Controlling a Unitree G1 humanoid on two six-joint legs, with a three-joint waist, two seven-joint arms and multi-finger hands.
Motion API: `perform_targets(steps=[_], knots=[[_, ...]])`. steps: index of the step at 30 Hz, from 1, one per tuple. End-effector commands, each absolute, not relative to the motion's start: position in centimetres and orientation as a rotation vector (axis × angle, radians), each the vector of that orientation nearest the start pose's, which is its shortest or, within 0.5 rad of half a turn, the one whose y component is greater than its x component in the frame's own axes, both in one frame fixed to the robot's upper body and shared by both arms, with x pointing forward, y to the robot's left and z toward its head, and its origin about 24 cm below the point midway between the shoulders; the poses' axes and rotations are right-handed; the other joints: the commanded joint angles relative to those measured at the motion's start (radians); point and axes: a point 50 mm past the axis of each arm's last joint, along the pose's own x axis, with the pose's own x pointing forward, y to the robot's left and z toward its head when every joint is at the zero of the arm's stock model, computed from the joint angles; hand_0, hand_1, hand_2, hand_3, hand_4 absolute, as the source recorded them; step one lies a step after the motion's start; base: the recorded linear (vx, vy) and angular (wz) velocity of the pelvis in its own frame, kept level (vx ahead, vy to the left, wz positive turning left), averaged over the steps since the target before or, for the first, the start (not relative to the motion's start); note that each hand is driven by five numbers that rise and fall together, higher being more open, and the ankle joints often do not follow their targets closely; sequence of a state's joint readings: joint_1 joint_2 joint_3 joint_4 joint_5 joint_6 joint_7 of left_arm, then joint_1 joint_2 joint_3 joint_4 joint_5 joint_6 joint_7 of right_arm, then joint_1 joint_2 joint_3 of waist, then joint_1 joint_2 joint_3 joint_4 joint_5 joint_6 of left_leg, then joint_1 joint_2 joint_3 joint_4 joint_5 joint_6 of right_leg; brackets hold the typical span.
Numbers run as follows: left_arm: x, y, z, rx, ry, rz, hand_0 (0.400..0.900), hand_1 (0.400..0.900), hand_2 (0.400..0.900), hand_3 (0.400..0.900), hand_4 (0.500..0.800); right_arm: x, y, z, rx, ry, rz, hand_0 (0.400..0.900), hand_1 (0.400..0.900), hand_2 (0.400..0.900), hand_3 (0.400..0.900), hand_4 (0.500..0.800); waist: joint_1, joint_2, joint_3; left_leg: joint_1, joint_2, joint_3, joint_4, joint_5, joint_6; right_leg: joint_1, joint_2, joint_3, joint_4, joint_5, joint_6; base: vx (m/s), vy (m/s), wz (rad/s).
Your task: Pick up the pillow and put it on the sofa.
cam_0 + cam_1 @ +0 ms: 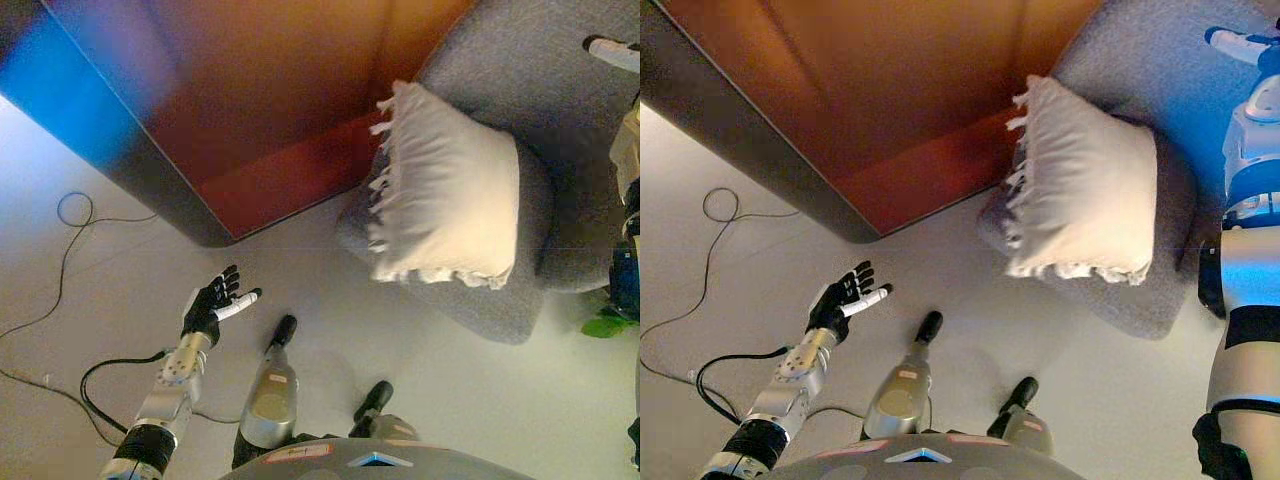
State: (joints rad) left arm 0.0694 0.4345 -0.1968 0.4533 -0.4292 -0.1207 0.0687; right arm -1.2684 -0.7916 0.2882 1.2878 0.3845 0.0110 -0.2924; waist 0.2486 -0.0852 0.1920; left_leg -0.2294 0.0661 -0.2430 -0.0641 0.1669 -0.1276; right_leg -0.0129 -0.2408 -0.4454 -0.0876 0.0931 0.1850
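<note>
Nearest the robot, at about seven o'clock, its left hand (213,303) hangs over bare floor (120,300) with the fingers spread and relaxed, holding nothing and touching nothing. It is well apart from the work.

Farther out, toward two o'clock, the cream fringed pillow (445,200) already lies on the grey sofa (560,120), resting on the front edge of the seat cushion with its fringe side turned toward the reddish-brown cabinet (250,100) at eleven o'clock. One corner droops slightly past the cushion's edge.

At the far three o'clock edge, the right arm reaches up along the sofa. Only a white fingertip of the right hand (1240,43) shows near one o'clock, so I cannot tell whether its fingers are apart or curled.

To my eye the placing looks all but done. What remains, I judge, is to leave the pillow settled: the right arm should draw away cleanly without brushing the fringe or dragging the pillow toward the edge, where it could slide to the floor. A gentle nudge deeper onto the seat would make it safer.
</note>
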Motion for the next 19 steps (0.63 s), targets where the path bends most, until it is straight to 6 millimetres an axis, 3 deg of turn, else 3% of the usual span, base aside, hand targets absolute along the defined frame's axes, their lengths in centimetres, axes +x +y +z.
perform_targets(steps=[1, 4, 5, 8, 11, 12, 14, 15, 19], knots=[[22.0, 23.3, -2.9, 0.076, 0.303, 0.056, 0.9, 0.9, 0.9, 0.9, 0.8, 37.4, -31.4, 33.4, -0.304, -0.477, -0.632, 0.9, 0.9, 0.9, 0.9, 0.8, -0.044, -0.036, -0.09, 0.124, 0.031, 0.068, -0.008, -0.118, 0.015, 0.03, -0.042, 0.041, 0.002, 0.052, 0.043, -0.01, 0.039, -0.26], [22.0, 23.3, -3.0, 0.071, 0.305, 0.069, 0.9, 0.9, 0.9, 0.9, 0.8, 37.6, -29.7, 33.0, -0.285, -0.535, -0.565, 0.9, 0.9, 0.9, 0.9, 0.8, -0.064, -0.034, -0.095, 0.137, 0.033, 0.087, -0.005, -0.124, 0.017, 0.031, -0.042, 0.055, 0.002, 0.051, 0.041, -0.02, 0.043, -0.28], [22.0, 23.3, -3.3, 0.067, 0.315, 0.083, 0.9, 0.9, 0.9, 0.9, 0.8, 37.6, -28.0, 32.5, -0.275, -0.589, -0.501, 0.9, 0.9, 0.9, 0.9, 0.8, -0.085, -0.032, -0.1, 0.149, 0.035, 0.104, -0.003, -0.132, 0.019, 0.032, -0.042, 0.069, 0.003, 0.051, 0.039, -0.05, 0.065, -0.47], [21.8, 23.1, -3.4, 0.063, 0.318, 0.088, 0.9, 0.9, 0.9, 0.9, 0.8, 37.3, -26.6, 30.5, -0.254, -0.61, -0.437, 0.9, 0.9, 0.9, 0.9, 0.8, -0.102, -0.031, -0.105, 0.163, 0.039, 0.124, 0.0, -0.138, 0.02, 0.029, -0.045, 0.088, 0.004, 0.053, 0.038, -0.04, 0.041, -0.37], [21.8, 22.9, -3.5, 0.052, 0.316, 0.097, 0.9, 0.9, 0.9, 0.9, 0.8, 36.1, -25.7, 26.7, -0.226, -0.611, -0.364, 0.9, 0.9, 0.9, 0.9, 0.8, -0.139, -0.02, -0.113, 0.182, 0.043, 0.155, 0.001, -0.149, 0.023, 0.027, -0.048, 0.112, 0.004, 0.052, 0.037, -0.03, 0.035, -0.32], [21.7, 22.9, -3.5, 0.055, 0.319, 0.096, 0.9, 0.9, 0.9, 0.9, 0.8, 36.0, -25.7, 26.5, -0.225, -0.608, -0.366, 0.9, 0.9, 0.9, 0.9, 0.8, -0.136, -0.023, -0.115, 0.184, 0.044, 0.156, 0.0, -0.149, 0.023, 0.027, -0.047, 0.113, 0.004, 0.052, 0.037, -0.04, 0.028, -0.26], [21.9, 22.6, -3.4, 0.043, 0.306, 0.103, 0.9, 0.9, 0.9, 0.9, 0.8, 34.7, -24.7, 23.0, -0.204, -0.589, -0.314, 0.9, 0.9, 0.9, 0.9, 0.8, -0.163, -0.012, -0.117, 0.197, 0.045, 0.18, 0.005, -0.155, 0.025, 0.024, -0.05, 0.13, 0.005, 0.052, 0.038, -0.04, 0.025, -0.26], [21.8, 22.6, -3.5, 0.046, 0.309, 0.102, 0.9, 0.9, 0.9, 0.9, 0.8, 34.5, -24.7, 22.9, -0.203, -0.585, -0.316, 0.9, 0.9, 0.9, 0.9, 0.8, -0.159, -0.014, -0.119, 0.199, 0.045, 0.182, 0.005, -0.156, 0.025, 0.025, -0.05, 0.132, 0.005, 0.053, 0.038, -0.03, 0.015, -0.17], [22.4, 22.7, -2.7, 0.049, 0.263, 0.119, 0.9, 0.9, 0.9, 0.9, 0.8, 31.7, -24.2, 18.3, -0.211, -0.528, -0.261, 0.9, 0.9, 0.9, 0.9, 0.8, -0.198, -0.002, -0.124, 0.218, 0.051, 0.207, 0.01, -0.165, 0.024, 0.025, -0.05, 0.151, 0.008, 0.05, 0.038, -0.04, 0.004, -0.17]])
